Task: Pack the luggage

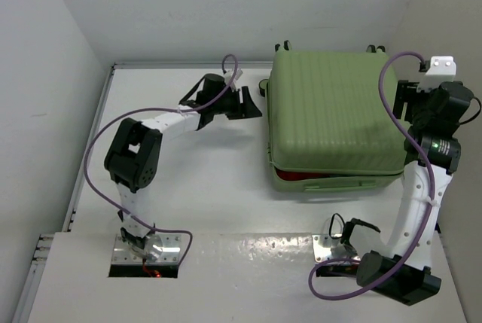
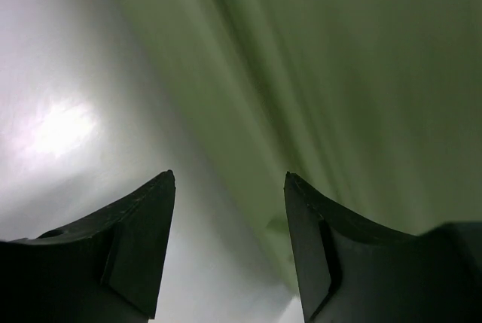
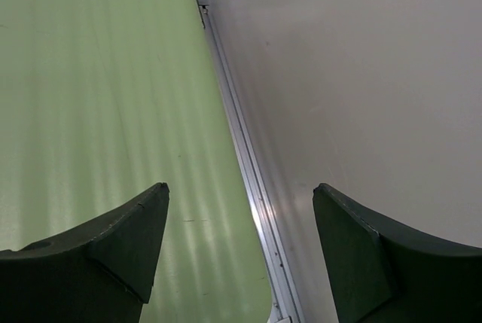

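Top external view, light-green luggage (image 1: 331, 105) slightly ajar, left claw (image 2: 230, 176) apart beside it, right claw (image 3: 241, 187) apart at its edge

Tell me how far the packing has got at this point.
Mostly done: the luggage lid is down over its base, something red showing in the gap along the near edge. In hand: nothing; the left gripper and right gripper are open, one at each side of the shell. Left: that gap means closing and fastening probably remain.
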You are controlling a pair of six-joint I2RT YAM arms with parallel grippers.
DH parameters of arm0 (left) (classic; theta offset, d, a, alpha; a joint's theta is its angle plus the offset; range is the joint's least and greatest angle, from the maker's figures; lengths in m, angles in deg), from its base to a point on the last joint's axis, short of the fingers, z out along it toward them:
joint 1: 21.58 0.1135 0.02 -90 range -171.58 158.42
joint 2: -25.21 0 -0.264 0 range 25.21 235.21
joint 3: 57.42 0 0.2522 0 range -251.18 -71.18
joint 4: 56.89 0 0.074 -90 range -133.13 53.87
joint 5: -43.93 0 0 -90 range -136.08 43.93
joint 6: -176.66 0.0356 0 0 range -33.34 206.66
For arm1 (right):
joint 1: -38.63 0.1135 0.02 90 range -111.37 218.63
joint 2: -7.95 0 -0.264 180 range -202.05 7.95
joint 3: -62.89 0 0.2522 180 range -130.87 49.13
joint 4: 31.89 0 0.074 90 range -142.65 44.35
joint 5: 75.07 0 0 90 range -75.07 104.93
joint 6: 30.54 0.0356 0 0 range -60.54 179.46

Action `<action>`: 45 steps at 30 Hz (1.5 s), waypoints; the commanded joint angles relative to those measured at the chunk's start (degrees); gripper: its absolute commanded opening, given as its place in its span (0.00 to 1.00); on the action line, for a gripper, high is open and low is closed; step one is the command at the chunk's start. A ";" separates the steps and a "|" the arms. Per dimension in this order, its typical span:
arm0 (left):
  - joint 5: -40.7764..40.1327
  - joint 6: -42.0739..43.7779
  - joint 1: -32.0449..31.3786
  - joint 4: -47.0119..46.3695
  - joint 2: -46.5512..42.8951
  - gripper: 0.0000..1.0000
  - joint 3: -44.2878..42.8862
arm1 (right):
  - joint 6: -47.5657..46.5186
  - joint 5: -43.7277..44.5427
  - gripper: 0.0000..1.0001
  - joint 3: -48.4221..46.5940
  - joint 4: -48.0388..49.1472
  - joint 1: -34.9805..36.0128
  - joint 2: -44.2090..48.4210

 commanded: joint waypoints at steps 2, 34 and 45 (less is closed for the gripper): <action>-2.16 -2.12 -0.19 -3.04 4.20 0.63 -9.96 | 2.00 -1.98 0.76 0.09 -0.25 -0.40 0.04; -36.17 4.21 -8.54 22.19 23.99 0.39 -28.71 | -0.55 -4.09 0.79 -2.02 -2.98 -0.93 -0.75; -37.14 -0.97 -3.02 23.87 28.04 0.00 -32.14 | -0.55 -9.18 0.80 -1.32 -5.44 -0.93 -0.14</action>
